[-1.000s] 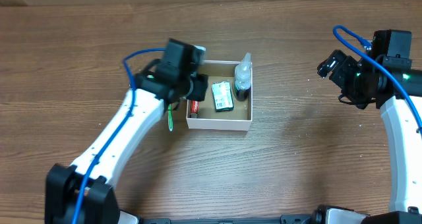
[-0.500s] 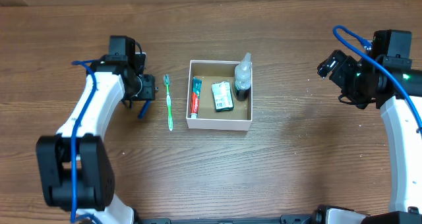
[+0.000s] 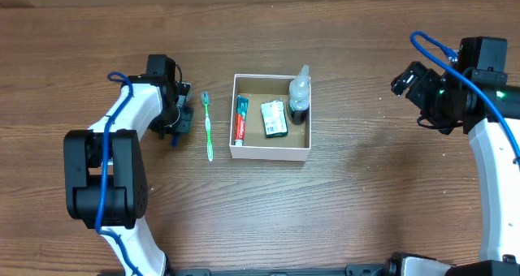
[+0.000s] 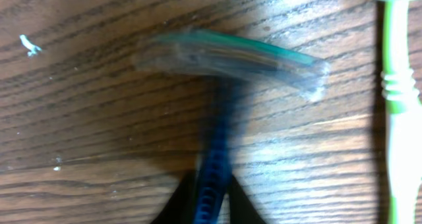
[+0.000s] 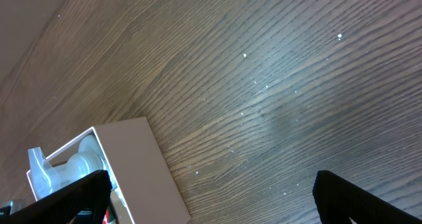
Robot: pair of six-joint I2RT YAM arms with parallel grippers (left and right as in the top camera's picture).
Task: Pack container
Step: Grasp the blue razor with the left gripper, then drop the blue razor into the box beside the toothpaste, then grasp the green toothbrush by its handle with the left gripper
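Observation:
The container (image 3: 270, 152), a shallow white-walled box with a brown inside, sits mid-table. It holds a toothpaste tube (image 3: 240, 119), a green packet (image 3: 274, 118) and a clear bottle (image 3: 299, 93). A green toothbrush (image 3: 208, 127) lies on the table just left of it. My left gripper (image 3: 179, 120) is low over a blue-handled razor (image 3: 172, 138). In the left wrist view its fingers (image 4: 212, 207) are closed in on the razor's handle (image 4: 214, 158), which lies on the wood. My right gripper (image 3: 410, 81) is open and empty, far right of the box.
The left wrist view shows the toothbrush (image 4: 399, 118) close beside the razor's capped head (image 4: 231, 56). The right wrist view shows the container's white wall (image 5: 138, 165) and the bottle (image 5: 72, 161) at lower left, with bare wood between its fingers (image 5: 211, 201).
My left arm has swung from the container's left side out to the left and come down onto the razor. The toothpaste tube stays in the container. The right arm has not moved.

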